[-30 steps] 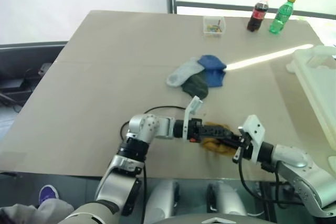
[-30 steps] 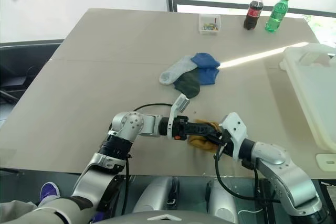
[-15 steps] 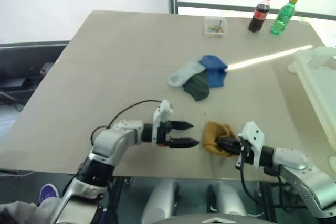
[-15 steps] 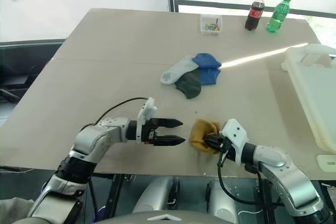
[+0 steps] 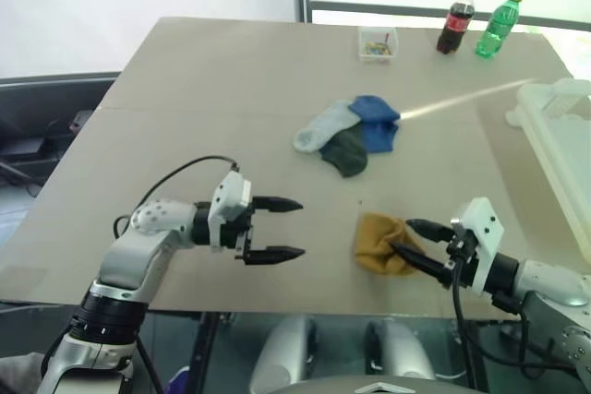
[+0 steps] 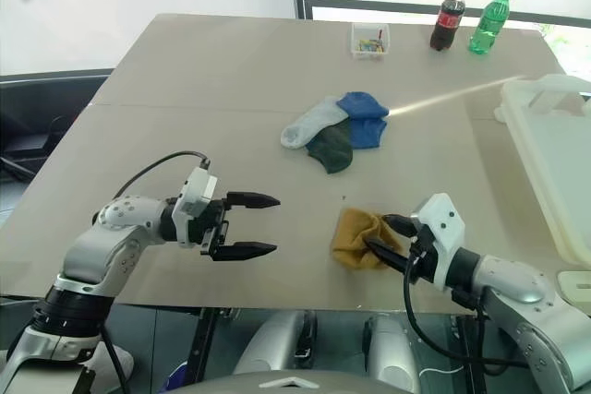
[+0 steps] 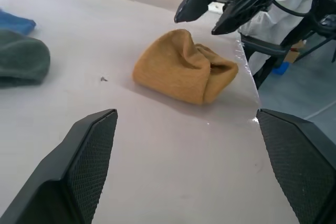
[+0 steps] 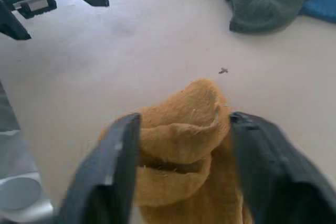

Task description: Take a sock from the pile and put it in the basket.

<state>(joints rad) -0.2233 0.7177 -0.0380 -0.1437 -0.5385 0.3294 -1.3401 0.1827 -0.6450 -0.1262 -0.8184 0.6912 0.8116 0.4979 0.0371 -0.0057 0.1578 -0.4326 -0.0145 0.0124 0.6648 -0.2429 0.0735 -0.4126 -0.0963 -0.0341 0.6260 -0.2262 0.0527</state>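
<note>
A mustard-yellow sock [image 5: 380, 244] lies crumpled on the table near its front edge, apart from the pile [image 5: 351, 131] of grey, dark green and blue socks in the middle. My right gripper [image 5: 408, 241] is open, its black fingers [image 8: 118, 156] on either side of the yellow sock [image 8: 184, 140]. The left gripper [image 5: 284, 228] is also open and holds nothing, level above the table a hand-width left of that sock [image 7: 184, 72]. At the table's right edge stands the white basket [image 5: 547, 131].
At the table's far edge stand a small clear box [image 5: 378, 44], a cola bottle [image 5: 454, 22] and a green bottle [image 5: 496, 14]. A black cable loops over my left arm. The tan table [image 5: 185, 117] is bare on its left half.
The right gripper, shut on the yellow sock before, has opened and the sock rests on the table. My left gripper drew away to the left and rolled its wrist.
</note>
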